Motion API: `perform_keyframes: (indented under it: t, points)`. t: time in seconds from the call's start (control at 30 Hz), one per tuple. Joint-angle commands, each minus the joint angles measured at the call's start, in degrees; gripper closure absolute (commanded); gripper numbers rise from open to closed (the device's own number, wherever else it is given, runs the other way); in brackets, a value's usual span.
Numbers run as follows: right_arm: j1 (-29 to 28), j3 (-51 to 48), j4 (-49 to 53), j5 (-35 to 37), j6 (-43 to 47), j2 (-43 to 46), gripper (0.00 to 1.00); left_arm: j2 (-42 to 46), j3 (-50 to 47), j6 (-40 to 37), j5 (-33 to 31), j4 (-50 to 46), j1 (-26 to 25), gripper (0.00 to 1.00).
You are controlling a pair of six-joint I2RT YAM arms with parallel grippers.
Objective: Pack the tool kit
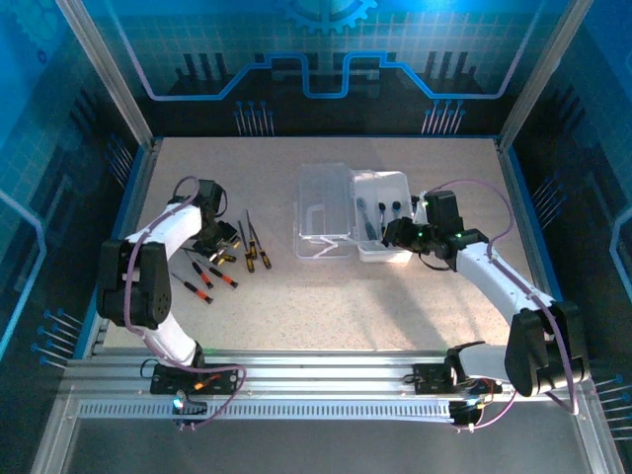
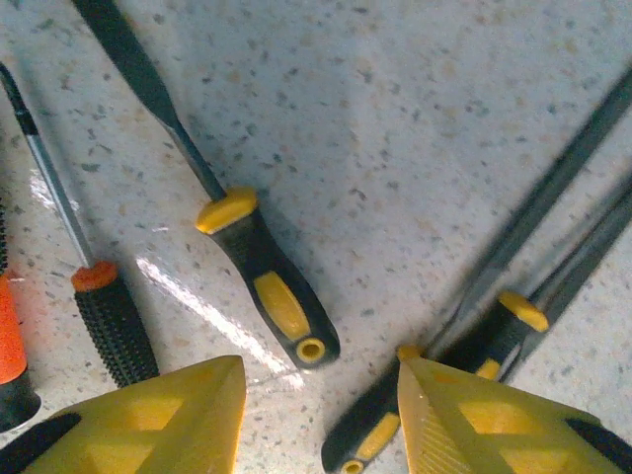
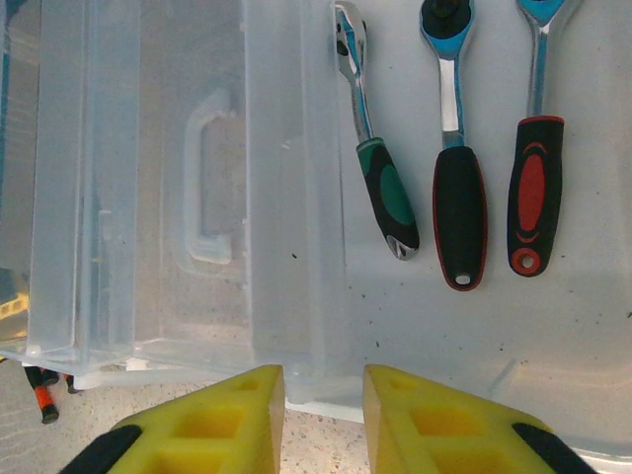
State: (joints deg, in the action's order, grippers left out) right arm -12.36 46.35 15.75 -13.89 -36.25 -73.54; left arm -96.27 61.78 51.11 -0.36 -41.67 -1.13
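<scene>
Currently the step in hand is judged to be the pick-up of a screwdriver on the left side. The left gripper (image 2: 321, 420) is seen low over the table (image 2: 425, 138), fingers apart, nothing clamped. The butt of a yellow-and-black screwdriver (image 2: 269, 291) lies just ahead of the gap, its shaft pointing away at a slant. A second yellow-and-black screwdriver (image 2: 499, 341) lies just beside one finger, partly hidden by it; a red-collared screwdriver (image 2: 111, 321) lies near the other finger. The clear case (image 1: 324, 209) stands open, well apart to the right, with three ratchet wrenches (image 3: 459, 212) laid side by side in its tray. The right gripper (image 3: 324, 420) is held at the near edge of the case, fingers close together with a narrow gap; whether the rim is pinched cannot be told. For a clean pick, the gap should be centred over the thick part of the handle, not the butt, and the wrist turned so the fingers close square to the handle. The neighbouring handle is to be kept outside the jaws, otherwise two tools may be lifted or one flicked aside. Closing is best left until the fingertips are down at the table surface
</scene>
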Motion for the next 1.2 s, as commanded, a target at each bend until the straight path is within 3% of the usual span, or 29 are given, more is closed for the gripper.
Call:
perform_keyframes:
  t: [0.0, 0.23, 0.5, 0.7, 0.87, 1.17]
  points:
    - [-0.3, -1.2, -0.9, -0.7, -0.1, 0.5, 0.70, -0.5, 0.1, 6.0, -3.3, -1.2, 0.6, 0.56]
    - [0.4, -2.0, -0.8, -1.0, -0.1, 1.3, 0.67, -2.3, 0.8, 8.3, -3.3, -0.7, 0.7, 0.53]
    - [0.6, -2.0, 0.1, -0.5, -0.1, 2.9, 0.66, -5.1, 0.4, 8.8, -3.1, 1.4, 0.9, 0.57]
    - [0.7, -2.2, 0.8, -0.6, -0.2, 3.9, 0.66, -5.7, 1.0, 4.8, -2.8, 4.2, 1.0, 0.67]
    - [0.8, -2.0, 1.7, -0.2, -0.3, 5.0, 0.66, -5.8, 0.8, 2.2, -1.4, 6.9, 1.0, 0.81]
    - [0.8, -1.3, 3.1, 0.2, -0.5, 6.8, 0.65, -4.8, 0.8, -2.6, 1.7, 8.1, 1.0, 0.87]
